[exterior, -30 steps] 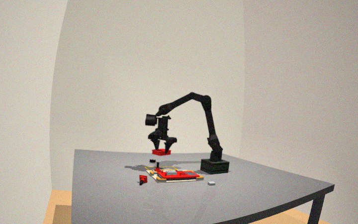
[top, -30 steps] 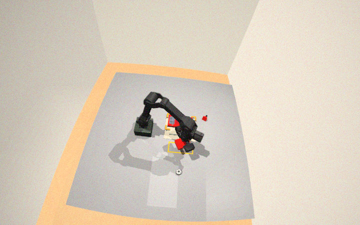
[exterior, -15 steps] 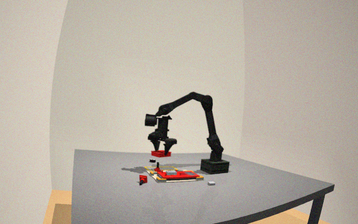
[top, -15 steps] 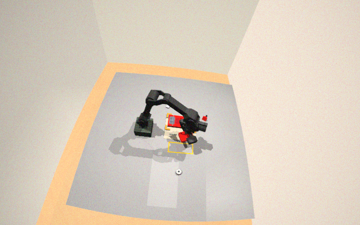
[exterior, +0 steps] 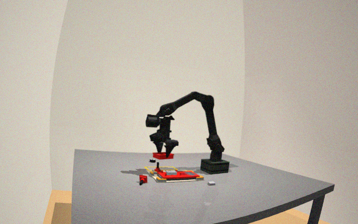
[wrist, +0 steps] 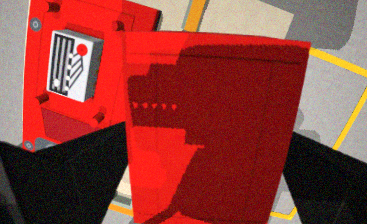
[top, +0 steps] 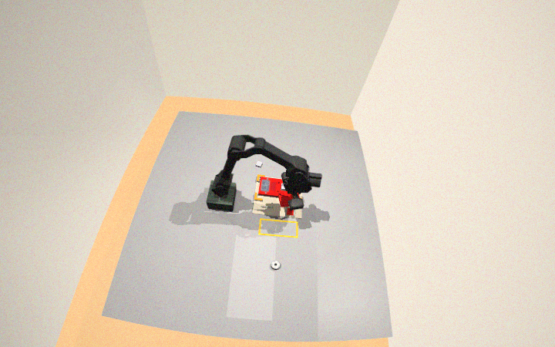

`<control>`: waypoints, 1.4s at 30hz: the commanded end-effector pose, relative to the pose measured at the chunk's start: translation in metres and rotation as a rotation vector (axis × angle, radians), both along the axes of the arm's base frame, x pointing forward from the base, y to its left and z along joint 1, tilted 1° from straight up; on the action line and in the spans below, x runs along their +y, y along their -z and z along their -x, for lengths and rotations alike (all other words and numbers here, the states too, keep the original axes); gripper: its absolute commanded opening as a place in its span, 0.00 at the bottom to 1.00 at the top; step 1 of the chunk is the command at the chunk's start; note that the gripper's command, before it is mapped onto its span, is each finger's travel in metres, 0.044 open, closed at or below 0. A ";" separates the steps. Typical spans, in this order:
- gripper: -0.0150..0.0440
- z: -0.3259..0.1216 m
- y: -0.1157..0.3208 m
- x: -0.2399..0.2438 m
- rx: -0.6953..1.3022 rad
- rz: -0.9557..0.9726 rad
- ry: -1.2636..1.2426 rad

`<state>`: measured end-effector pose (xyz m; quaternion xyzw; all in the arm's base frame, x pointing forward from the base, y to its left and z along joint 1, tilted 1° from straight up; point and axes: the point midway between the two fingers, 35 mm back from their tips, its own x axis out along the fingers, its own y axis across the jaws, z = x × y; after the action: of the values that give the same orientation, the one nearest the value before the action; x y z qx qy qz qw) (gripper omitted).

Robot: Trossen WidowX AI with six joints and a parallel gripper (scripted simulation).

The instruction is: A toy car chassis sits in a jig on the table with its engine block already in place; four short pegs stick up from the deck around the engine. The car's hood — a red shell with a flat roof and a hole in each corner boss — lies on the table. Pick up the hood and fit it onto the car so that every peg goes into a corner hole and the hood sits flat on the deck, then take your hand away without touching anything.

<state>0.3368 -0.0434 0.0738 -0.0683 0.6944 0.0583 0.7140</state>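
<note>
The hood (top: 286,199) (exterior: 160,156) (wrist: 234,100), a red shell with a flat roof, is held level in the air. My gripper (exterior: 163,155) (wrist: 206,133) is shut on its two opposite sides. The red chassis (top: 273,190) (exterior: 188,175) (wrist: 115,75) lies below in the jig (top: 259,207) (wrist: 244,15). The engine block (exterior: 171,172) (wrist: 68,65) shows on its deck, with short pegs around it, such as one peg (wrist: 43,98) and another (wrist: 99,117). In the wrist view the hood is beside the engine, to its right, and turned somewhat relative to the chassis. Its corner holes are hidden.
A yellow outline (top: 278,236) (wrist: 356,112) lies beside the jig. A red part with a black post (exterior: 157,168) stands near the jig's far side. Another red part (exterior: 143,178) lies off its end. A small white block (top: 258,163) (exterior: 211,182) and a round ring (top: 272,266) lie apart.
</note>
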 end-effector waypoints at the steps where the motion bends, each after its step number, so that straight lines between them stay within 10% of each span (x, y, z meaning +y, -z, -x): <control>1: 0.25 -0.003 -0.002 0.015 -0.004 -0.003 0.044; 42: 0.25 0.000 0.046 0.110 -0.002 -0.016 0.284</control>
<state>0.3368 0.0664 0.0341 0.0340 0.6966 -0.0359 0.7158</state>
